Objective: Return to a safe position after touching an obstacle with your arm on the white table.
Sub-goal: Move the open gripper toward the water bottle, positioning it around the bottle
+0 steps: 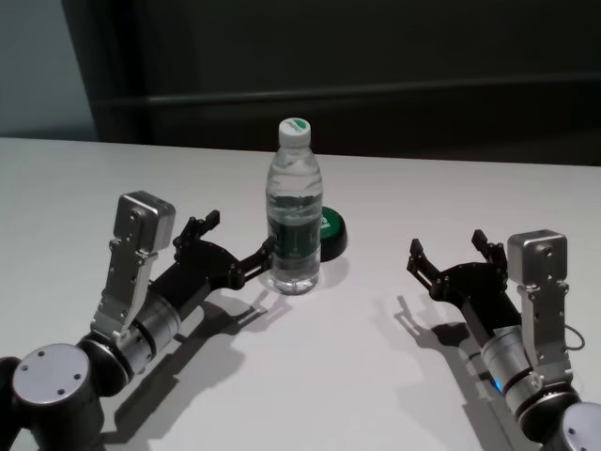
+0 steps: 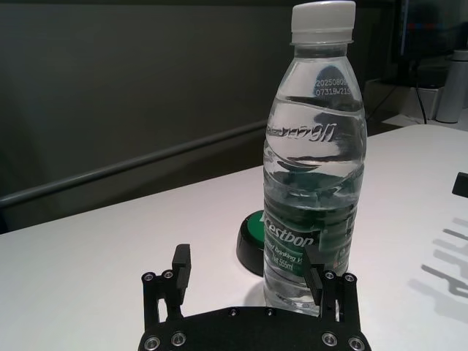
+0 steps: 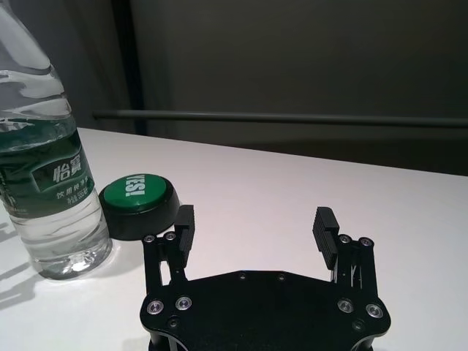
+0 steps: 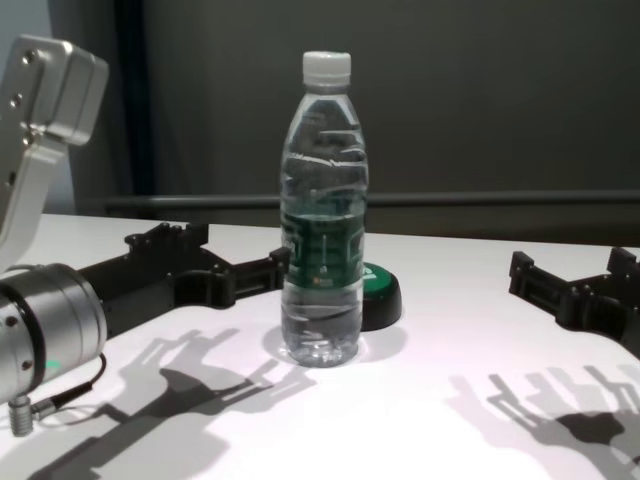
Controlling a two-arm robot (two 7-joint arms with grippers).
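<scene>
The obstacle, a tall clear water bottle [image 1: 294,211] with a white cap and dark green label, stands upright mid-table on the white table [image 1: 366,385]. My left gripper [image 1: 235,240] is open just left of it. One of its fingertips [image 1: 267,249] rests against the bottle's label, and nothing sits between the fingers. The left wrist view shows the bottle [image 2: 314,168] right behind that finger [image 2: 314,272]. From the chest, the same finger [image 4: 278,264] meets the bottle [image 4: 322,220] at the label. My right gripper [image 1: 447,246] is open and empty, well right of the bottle.
A low black puck with a green top [image 1: 331,231] sits directly behind and right of the bottle, almost touching it. The right wrist view shows the puck [image 3: 137,199] beside the bottle [image 3: 44,146]. A dark wall with a rail runs behind the table's far edge.
</scene>
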